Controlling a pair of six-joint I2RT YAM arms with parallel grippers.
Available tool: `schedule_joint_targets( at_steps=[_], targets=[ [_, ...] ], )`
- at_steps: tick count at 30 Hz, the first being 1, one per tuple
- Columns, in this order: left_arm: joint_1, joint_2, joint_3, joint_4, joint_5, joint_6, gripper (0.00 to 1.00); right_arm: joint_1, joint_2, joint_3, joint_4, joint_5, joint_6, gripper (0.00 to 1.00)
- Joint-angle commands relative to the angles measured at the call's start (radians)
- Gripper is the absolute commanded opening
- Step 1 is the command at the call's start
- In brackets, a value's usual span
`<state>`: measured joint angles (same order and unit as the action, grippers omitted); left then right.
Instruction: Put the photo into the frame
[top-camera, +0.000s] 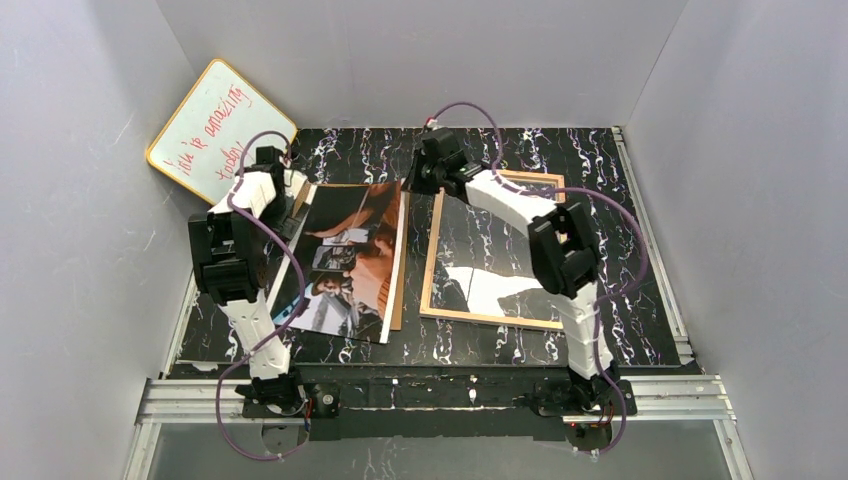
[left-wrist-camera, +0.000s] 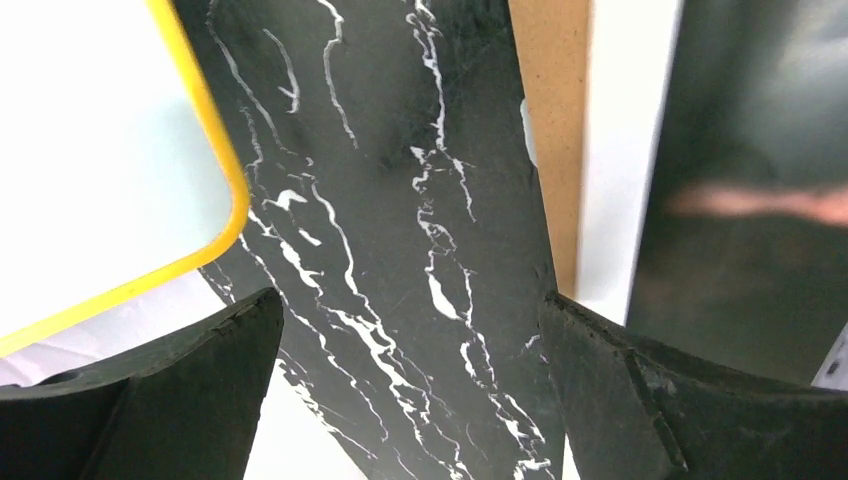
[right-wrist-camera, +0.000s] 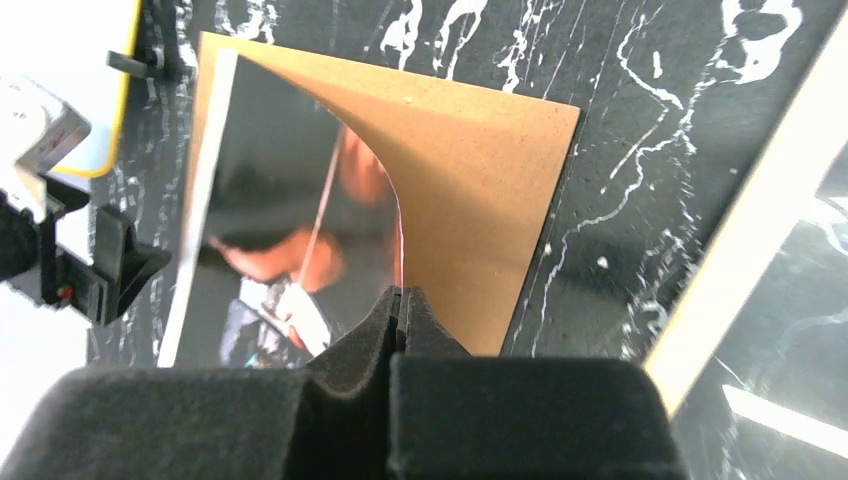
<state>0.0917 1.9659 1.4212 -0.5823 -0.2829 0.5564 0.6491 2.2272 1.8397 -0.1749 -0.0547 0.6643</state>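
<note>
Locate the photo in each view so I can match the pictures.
Top external: the photo lies left of centre.
Left wrist: photo, dark, along the right edge.
Right wrist: photo left of centre, corner curled upward.
Shared landmark: brown backing board under it.

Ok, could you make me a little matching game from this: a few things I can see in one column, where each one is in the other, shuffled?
1 photo
2 frame
3 whiteboard
4 brown board

a leaning in the far left corner
b under the photo
c flat on the right of the table
d edge pinched by the right gripper

Pairs: 1-d, 2-c, 3-a, 4-b
</note>
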Motion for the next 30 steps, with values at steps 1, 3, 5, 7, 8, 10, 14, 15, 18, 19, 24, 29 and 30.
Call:
schedule_joint_targets(
  at_steps=[1,3,5,7,8,10,14,15,18,19,24,29,30],
  targets=[
    [0.017,-0.042,0.139,-0.171,0.103,-0.047,0.98,-0.052,-0.227,-0.056,-0.031,0.039,-0.069,0.01],
    [0.017,-0.073,0.174,-0.202,0.123,-0.049,0.98,-0.093,-0.323,-0.114,-0.052,0.040,-0.084,0.01],
    [0.017,-0.101,0.190,-0.233,0.151,-0.049,0.98,-0.144,-0.456,-0.174,-0.087,0.049,-0.101,0.01],
    [0.017,-0.127,0.189,-0.257,0.176,-0.052,0.98,-0.216,-0.573,-0.231,-0.127,0.049,-0.119,0.01],
    [0.018,-0.140,0.181,-0.263,0.184,-0.053,0.98,-0.253,-0.633,-0.248,-0.159,0.075,-0.130,0.01],
    [0.016,-0.165,0.160,-0.269,0.198,-0.052,0.98,-0.341,-0.748,-0.256,-0.225,0.098,-0.151,0.01],
    [0.012,-0.208,0.115,-0.272,0.206,-0.049,0.98,-0.523,-0.921,-0.132,-0.363,0.183,-0.226,0.01],
    [0.010,-0.217,0.104,-0.271,0.207,-0.049,0.98,-0.548,-0.945,-0.081,-0.395,0.199,-0.243,0.01],
    [0.005,-0.249,0.077,-0.272,0.219,-0.045,0.98,-0.569,-0.970,0.068,-0.465,0.208,-0.287,0.01],
    [0.004,-0.259,0.067,-0.272,0.222,-0.044,0.98,-0.569,-0.964,0.113,-0.486,0.182,-0.282,0.01],
    [-0.003,-0.293,0.043,-0.274,0.226,-0.040,0.98,-0.568,-0.868,0.181,-0.499,-0.138,-0.195,0.01],
    [-0.004,-0.315,0.015,-0.272,0.242,-0.036,0.98,-0.486,-0.684,0.141,-0.565,-0.307,-0.132,0.01],
    [-0.004,-0.317,0.014,-0.272,0.243,-0.036,0.98,-0.442,-0.655,0.126,-0.580,-0.256,-0.136,0.01]
  ],
)
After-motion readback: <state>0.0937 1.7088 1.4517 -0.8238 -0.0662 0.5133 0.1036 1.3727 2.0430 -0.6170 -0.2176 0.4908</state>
